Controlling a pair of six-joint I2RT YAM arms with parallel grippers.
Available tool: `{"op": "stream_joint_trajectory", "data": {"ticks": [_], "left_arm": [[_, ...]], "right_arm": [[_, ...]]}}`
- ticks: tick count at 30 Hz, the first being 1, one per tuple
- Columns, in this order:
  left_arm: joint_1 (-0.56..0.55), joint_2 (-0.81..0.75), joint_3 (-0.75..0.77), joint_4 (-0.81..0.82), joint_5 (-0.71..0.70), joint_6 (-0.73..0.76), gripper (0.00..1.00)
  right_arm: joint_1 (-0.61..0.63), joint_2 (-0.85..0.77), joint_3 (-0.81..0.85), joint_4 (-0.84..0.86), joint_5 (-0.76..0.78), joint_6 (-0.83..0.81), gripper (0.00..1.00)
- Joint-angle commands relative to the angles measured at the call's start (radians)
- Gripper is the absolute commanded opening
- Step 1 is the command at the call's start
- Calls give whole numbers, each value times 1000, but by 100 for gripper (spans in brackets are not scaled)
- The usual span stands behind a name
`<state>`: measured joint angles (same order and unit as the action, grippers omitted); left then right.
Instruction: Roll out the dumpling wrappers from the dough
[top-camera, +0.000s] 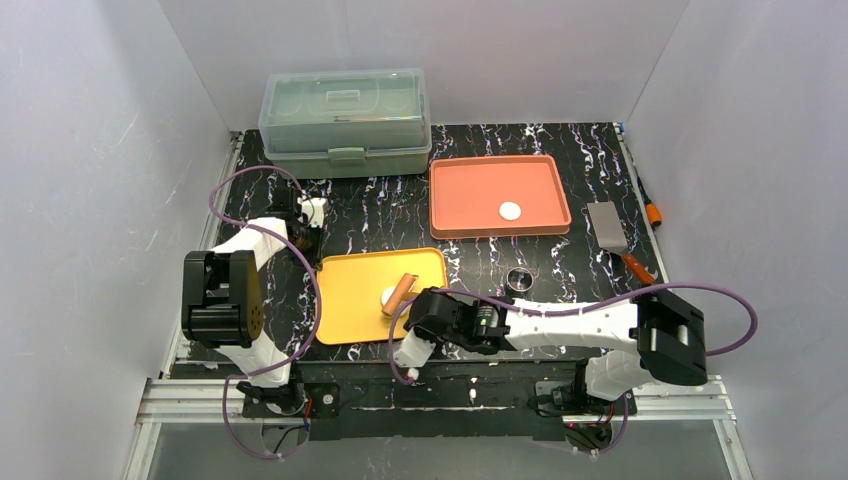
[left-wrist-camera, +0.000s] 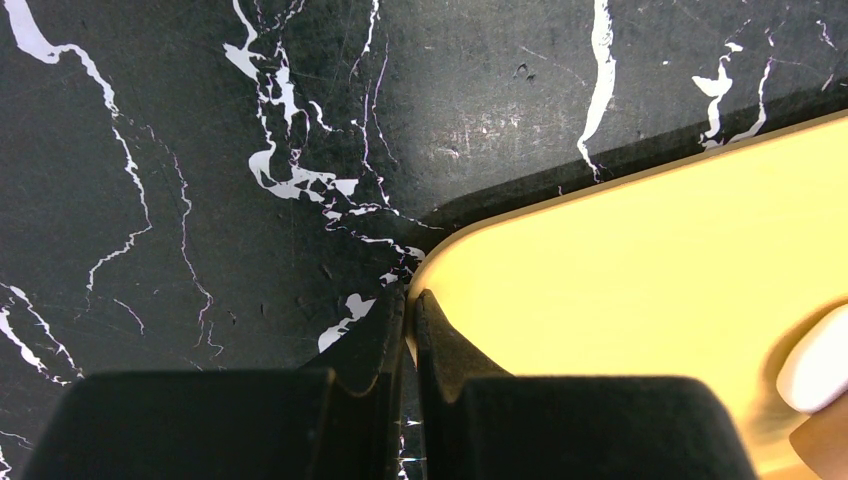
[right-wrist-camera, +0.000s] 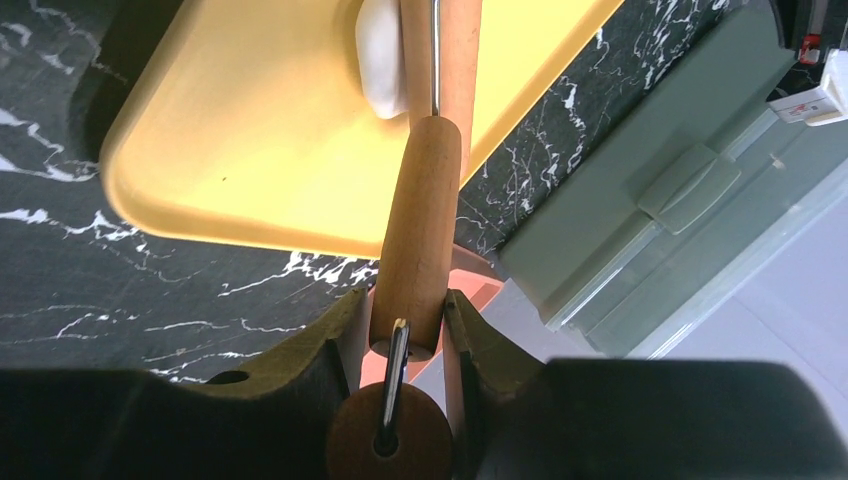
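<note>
The dough (top-camera: 389, 296) is a small white lump on the yellow tray (top-camera: 360, 310), with the wooden rolling pin (top-camera: 401, 292) lying across it. My right gripper (top-camera: 424, 304) is shut on the pin's near handle (right-wrist-camera: 420, 230); the wrist view shows the handle between both fingers and the dough (right-wrist-camera: 378, 50) beside the roller. My left gripper (top-camera: 316, 256) is shut on the yellow tray's far left corner rim (left-wrist-camera: 412, 292); the dough (left-wrist-camera: 815, 365) shows at that view's right edge. One dumpling wrapper (top-camera: 511, 210), a round white disc, lies in the orange tray (top-camera: 455, 225).
A small metal ring (top-camera: 519, 279) sits on the black marble table right of the yellow tray. A scraper (top-camera: 610, 230) with an orange handle lies at the right edge. A lidded clear green box (top-camera: 345, 122) stands at the back left.
</note>
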<state>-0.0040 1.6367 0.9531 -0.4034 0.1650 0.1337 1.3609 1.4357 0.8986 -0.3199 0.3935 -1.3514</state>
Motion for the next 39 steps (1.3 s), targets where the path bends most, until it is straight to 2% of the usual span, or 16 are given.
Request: {"op": "stream_joint_trajectory", "data": {"ticks": [1, 10, 12, 16, 20, 24, 32, 35, 39], "left_arm": [[2, 19, -8, 3, -39, 19, 0], [2, 23, -6, 3, -36, 19, 0], [2, 21, -8, 6, -36, 19, 0], [2, 22, -6, 0, -39, 19, 0], [2, 15, -13, 4, -41, 19, 0], [2, 21, -4, 0, -41, 17, 0], [2, 16, -10, 7, -39, 19, 0], [3, 14, -10, 6, -39, 18, 0], [2, 10, -13, 6, -44, 19, 0]], "right_arm": [[9, 88, -14, -79, -126, -17, 1], [37, -56, -50, -281, -68, 23, 1], [37, -55, -64, -229, -68, 11, 1], [37, 66, -28, -160, -94, 7, 1], [36, 116, -23, -87, -97, -30, 1], [39, 135, 1, -134, -103, -10, 1], [82, 11, -59, -297, -76, 72, 1], [83, 28, -68, -281, -73, 72, 1], [79, 105, -64, -162, -97, 49, 1]]}}
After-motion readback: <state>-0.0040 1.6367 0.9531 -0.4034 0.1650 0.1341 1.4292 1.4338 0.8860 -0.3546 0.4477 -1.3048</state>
